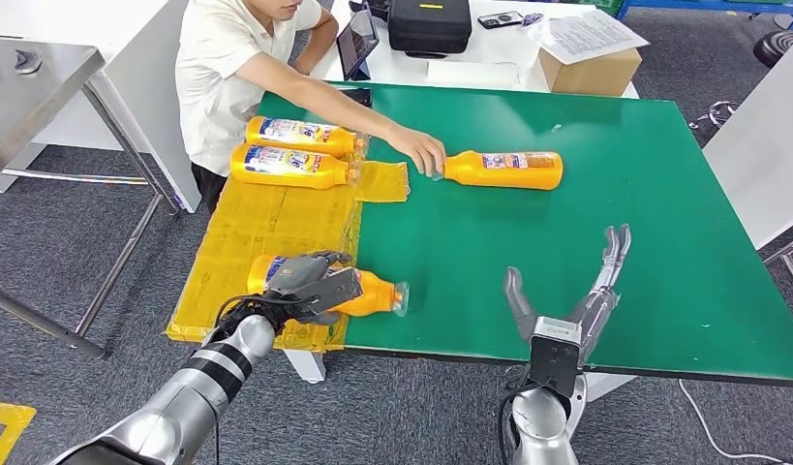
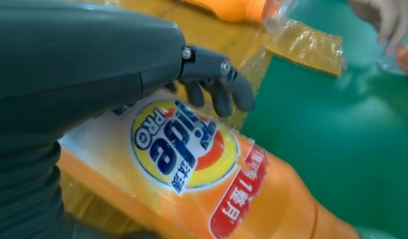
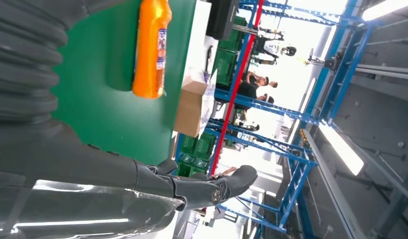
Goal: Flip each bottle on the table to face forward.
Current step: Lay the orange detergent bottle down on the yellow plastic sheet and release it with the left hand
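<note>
The left hand point(image 1: 310, 287) is laid over the bottle point(image 1: 373, 293) that lies on its side near the front edge of the table point(image 1: 663, 194), where the yellow sheet point(image 1: 266, 228) meets the green surface. The fingers point(image 2: 221, 89) are draped across the bottle's body; in the left wrist view they are seen curled over the label point(image 2: 184, 144), but whether the bottle is truly clasped or merely rested upon cannot be told. The printed label is already turned upward there.

The right hand point(image 1: 576, 300) is held above the front edge of the table, its fingers spread and nothing in it.

Two more bottles point(image 1: 295, 150) are laid side by side on the yellow sheet toward the far left corner, and a fourth bottle point(image 1: 503, 169) lies on the green surface nearer the far edge, its neck touched by a person's hand point(image 1: 419, 150).

The step in hand is judged to be the turning of the near bottle. As its front appears to face up, it may only need to be left as it lies. Next, a firm wrap around another bottle's round body would be called for, since a smooth cylinder is likely to roll away under a loose touch.
</note>
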`<state>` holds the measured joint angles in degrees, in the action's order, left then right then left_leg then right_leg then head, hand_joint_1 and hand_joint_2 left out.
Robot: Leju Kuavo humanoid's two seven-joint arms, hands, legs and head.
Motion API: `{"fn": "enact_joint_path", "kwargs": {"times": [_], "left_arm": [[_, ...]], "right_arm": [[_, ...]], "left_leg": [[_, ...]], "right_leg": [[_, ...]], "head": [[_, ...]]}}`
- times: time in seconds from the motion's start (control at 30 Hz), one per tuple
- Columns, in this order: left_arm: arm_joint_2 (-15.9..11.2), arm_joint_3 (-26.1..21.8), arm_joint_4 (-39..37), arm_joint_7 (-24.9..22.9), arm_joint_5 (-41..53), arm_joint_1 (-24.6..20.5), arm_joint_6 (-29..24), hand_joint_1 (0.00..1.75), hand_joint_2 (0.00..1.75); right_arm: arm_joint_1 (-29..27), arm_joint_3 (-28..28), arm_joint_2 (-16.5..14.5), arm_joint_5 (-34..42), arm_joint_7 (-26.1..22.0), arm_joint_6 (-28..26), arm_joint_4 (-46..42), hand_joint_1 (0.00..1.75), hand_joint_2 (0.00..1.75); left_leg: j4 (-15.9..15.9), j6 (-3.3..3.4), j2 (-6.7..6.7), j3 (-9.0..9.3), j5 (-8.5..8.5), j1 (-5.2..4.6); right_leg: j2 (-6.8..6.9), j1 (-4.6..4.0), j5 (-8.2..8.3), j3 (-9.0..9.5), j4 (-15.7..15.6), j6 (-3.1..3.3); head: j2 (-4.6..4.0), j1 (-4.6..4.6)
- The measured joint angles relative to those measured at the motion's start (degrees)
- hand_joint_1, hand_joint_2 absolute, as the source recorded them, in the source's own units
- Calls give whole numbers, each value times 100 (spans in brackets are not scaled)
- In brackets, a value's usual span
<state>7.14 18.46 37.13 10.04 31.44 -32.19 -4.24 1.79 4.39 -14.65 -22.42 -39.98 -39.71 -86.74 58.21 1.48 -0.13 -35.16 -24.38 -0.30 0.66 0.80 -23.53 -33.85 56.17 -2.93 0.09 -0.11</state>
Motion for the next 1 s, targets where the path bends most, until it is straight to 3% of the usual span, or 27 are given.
{"fn": "enact_joint_path", "kwargs": {"times": [0.33, 0.43, 0.53, 0.63, 0.7, 0.83, 1.0], "left_arm": [[56, -101, -181, 220, -562, -86, 535, 0, 175], [97, -166, -186, 545, -906, -50, 724, 0, 175], [174, -242, -8, 1099, -1267, 158, 317, 0, 175], [365, -426, 540, 1715, -1984, 556, -95, 0, 175], [514, -552, 1019, 1897, -2779, 826, 134, 0, 175], [767, -691, 2212, 1924, -4510, 1334, 713, 0, 175], [837, -661, 3312, 1940, -5012, 1710, 686, 0, 175]], "right_arm": [[25, 102, 59, 28, 0, 0, 161, 0, 175], [25, 155, 117, 3, 0, 0, 269, 0, 175], [18, 169, 145, -38, 0, 0, 319, 0, 175], [-12, 170, 157, -88, 0, 0, 333, 0, 175], [-21, 175, 161, -127, 0, 0, 343, 0, 175], [-27, 190, 163, -230, 0, -1, 359, 0, 175], [-38, 205, 163, -355, 0, -2, 368, 0, 175]], "left_leg": [[0, 2, -7, -3, 2, -1], [0, 2, -7, -3, 2, -1], [0, 2, -4, -5, 2, -1], [1, 2, -5, -17, 2, -2], [2, 2, -6, -24, 1, -2], [2, 2, -5, -38, -2, -2], [1, 1, -6, -39, -3, -1]], "right_leg": [[2, 1, -2, 4, 0, -1], [2, 1, -2, 4, -1, -1], [0, 1, -1, -1, 0, -1], [1, 1, -1, -10, 0, -1], [1, 1, -2, -16, 0, -2], [0, 1, -2, -31, -1, -2], [0, 0, -4, -34, -2, -1]], "head": [[0, 1], [0, 1], [0, -1], [0, 1], [0, 1], [0, 0], [0, 0]]}}
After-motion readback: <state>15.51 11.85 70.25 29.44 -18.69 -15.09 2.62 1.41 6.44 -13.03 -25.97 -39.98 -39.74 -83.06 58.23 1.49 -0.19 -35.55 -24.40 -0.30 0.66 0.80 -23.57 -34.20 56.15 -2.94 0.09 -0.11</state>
